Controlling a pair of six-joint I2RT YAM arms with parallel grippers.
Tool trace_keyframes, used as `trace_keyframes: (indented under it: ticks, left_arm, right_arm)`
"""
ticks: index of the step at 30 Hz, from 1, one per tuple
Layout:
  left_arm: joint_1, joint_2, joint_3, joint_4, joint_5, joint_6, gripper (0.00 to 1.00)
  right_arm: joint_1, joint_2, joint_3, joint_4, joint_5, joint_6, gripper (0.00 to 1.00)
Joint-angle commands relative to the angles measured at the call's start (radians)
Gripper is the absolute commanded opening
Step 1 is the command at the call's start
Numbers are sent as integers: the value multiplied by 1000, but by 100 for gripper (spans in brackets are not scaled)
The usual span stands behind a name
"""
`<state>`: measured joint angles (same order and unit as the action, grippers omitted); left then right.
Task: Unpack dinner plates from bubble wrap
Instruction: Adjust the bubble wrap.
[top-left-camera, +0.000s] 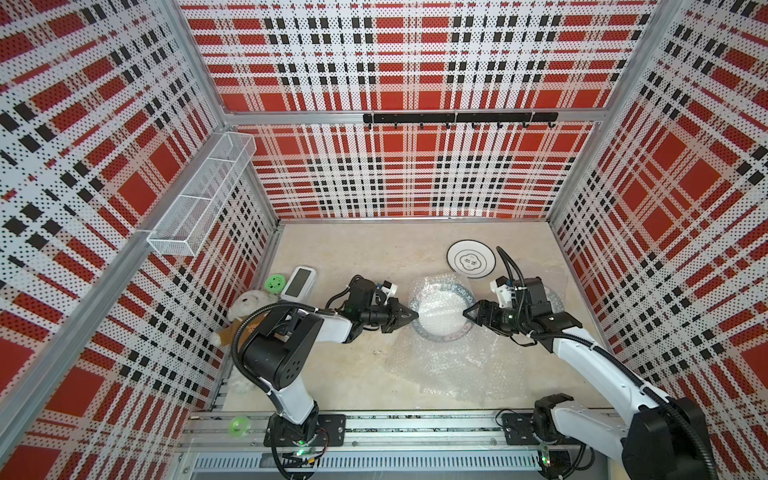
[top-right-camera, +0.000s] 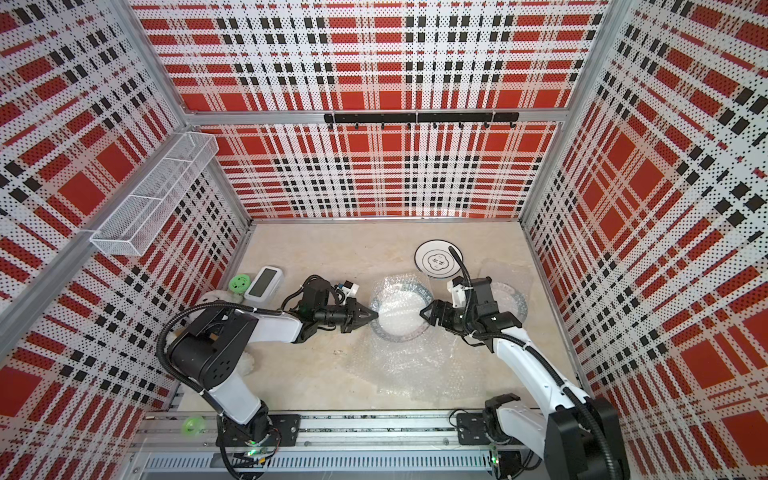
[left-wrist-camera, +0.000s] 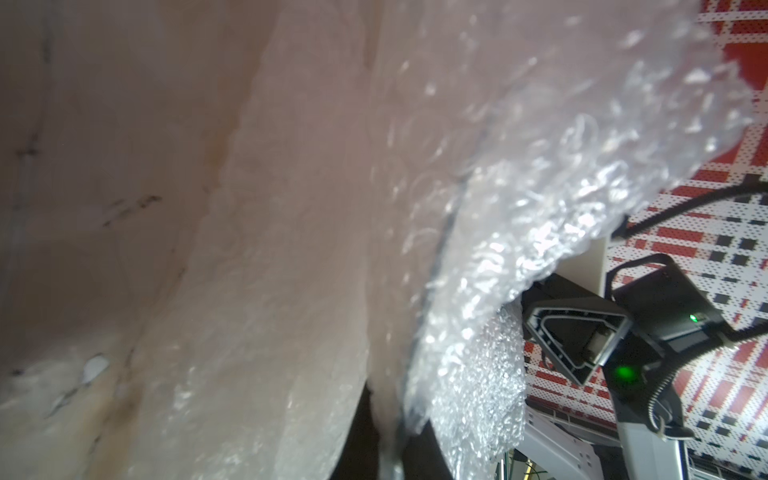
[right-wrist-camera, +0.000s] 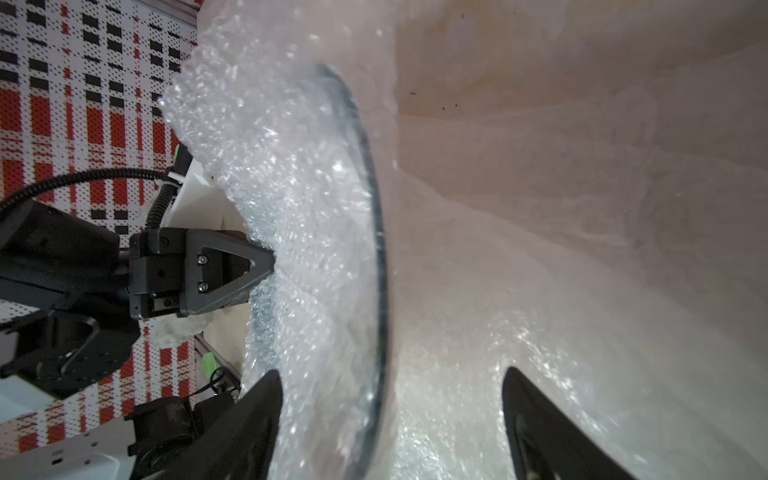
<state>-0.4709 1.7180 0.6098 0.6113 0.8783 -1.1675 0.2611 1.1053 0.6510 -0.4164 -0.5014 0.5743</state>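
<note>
Two claws: left claw (top-left-camera: 415, 314) pinches bubble wrap (top-left-camera: 437, 318), right claw (top-left-camera: 466, 312) gapes.

Green disc (top-left-camera: 275, 283) just beside a white device with a grey screen (top-left-camera: 298, 282) on the beige tabletop (top-left-camera: 353, 257), cream plush bear (top-left-camera: 245, 309) against the left wall, white mesh basket (top-left-camera: 199, 195) mounted above, black hook rail (top-left-camera: 459, 118) on the plaid back wall (top-left-camera: 415, 62), green ring (top-left-camera: 240, 424) at the front edge.

Beige marbled tabletop (top-left-camera: 353, 257). Back right: bare plate (top-left-camera: 472, 258), face up. Centre: wrapped plate (top-left-camera: 432, 335) under bubble wrap (top-left-camera: 440, 316), with more film flat in front. Right edge: second wrapped plate (top-right-camera: 516, 297), partly hidden. Left edge: green disc (top-left-camera: 275, 283), white screen device (top-left-camera: 298, 282), plush toy (top-left-camera: 245, 309).
</note>
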Motion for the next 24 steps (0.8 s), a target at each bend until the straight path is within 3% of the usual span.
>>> trace_keyframes:
  ticks: [1,8,18,24]
  left_arm:
    - [-4,5,-2,182,56,-93,0]
    - [-10,-53,10,6,25,14,0]
    - [-22,-78,25,-82,4,77,0]
    - [-24,-72,39,-95,1,88,0]
  right_arm:
    - [-3,22,19,74,-24,8,75]
    - [-3,71,57,116,-55,27,48]
    - [-3,62,56,136,-97,51,19]
    - [-3,37,39,143,-105,75,12]
